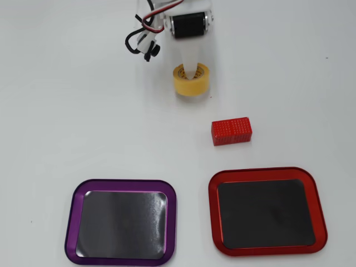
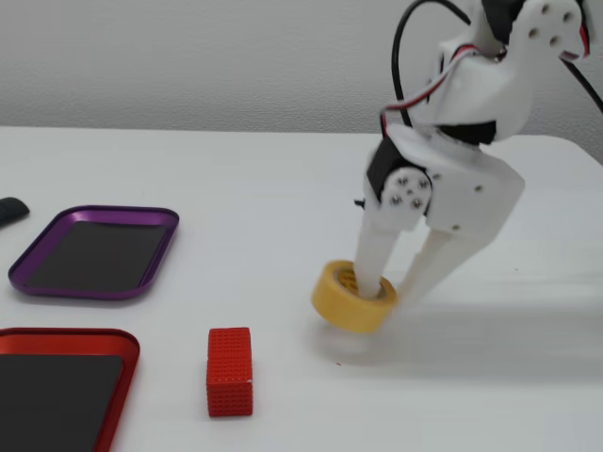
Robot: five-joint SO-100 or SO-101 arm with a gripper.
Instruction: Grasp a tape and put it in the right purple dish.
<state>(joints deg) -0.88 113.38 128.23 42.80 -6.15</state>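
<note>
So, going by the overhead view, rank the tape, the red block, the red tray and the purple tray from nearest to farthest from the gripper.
1. The tape, directly at the gripper, one finger down its core.
2. The red block, below and right of it.
3. and 4. The red tray, lower right, and the purple tray, lower left: too close to call.
</note>
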